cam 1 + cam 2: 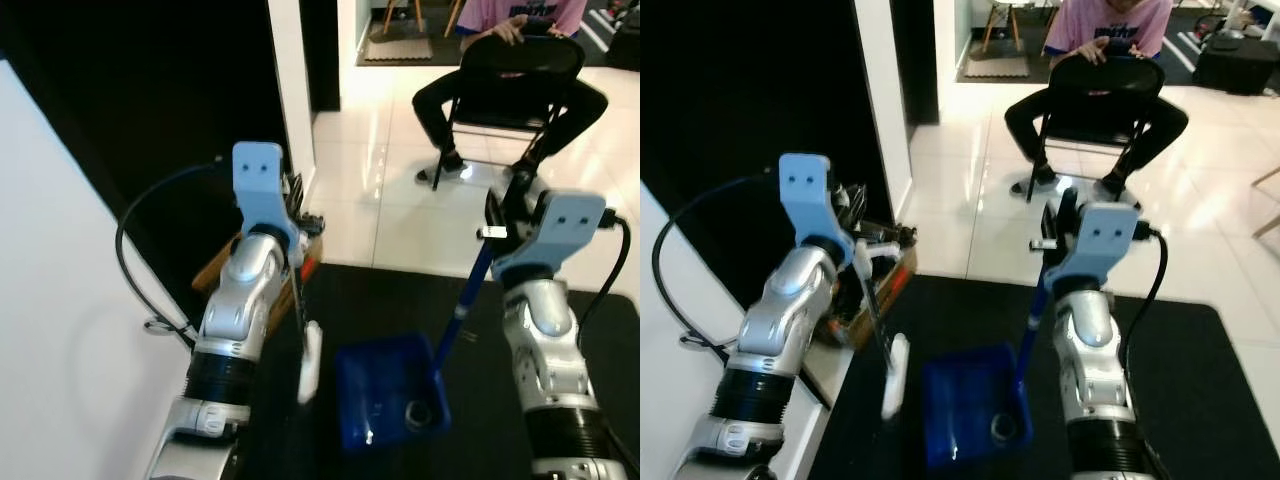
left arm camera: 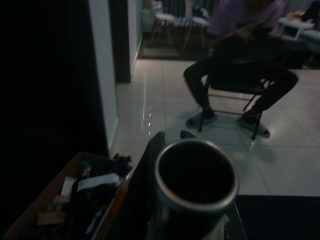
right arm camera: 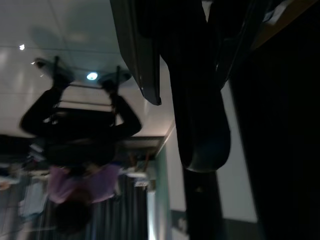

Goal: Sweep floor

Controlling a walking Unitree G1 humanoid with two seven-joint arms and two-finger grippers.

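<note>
A blue dustpan (image 1: 385,405) rests on the black mat (image 1: 400,300) between my arms, with a small round grey piece (image 1: 418,412) lying in it. Its blue handle (image 1: 465,300) rises to my right gripper (image 1: 500,218), which is shut on the handle's top. My left gripper (image 1: 297,228) is shut on a thin dark broom stick (image 1: 297,300) that hangs down to a white brush head (image 1: 310,365) just left of the pan. The stick's round metal end (image 2: 195,175) sits between the left fingers. A dark handle end (image 3: 200,125) runs between the right fingers (image 3: 137,50).
A person (image 1: 510,60) sits on a black folding chair (image 1: 520,75) on the glossy white tiles (image 1: 380,200) beyond the mat. An open cardboard box (image 1: 220,262) of clutter stands at the left by a white pillar (image 1: 290,90). A white surface (image 1: 60,330) lies at my near left.
</note>
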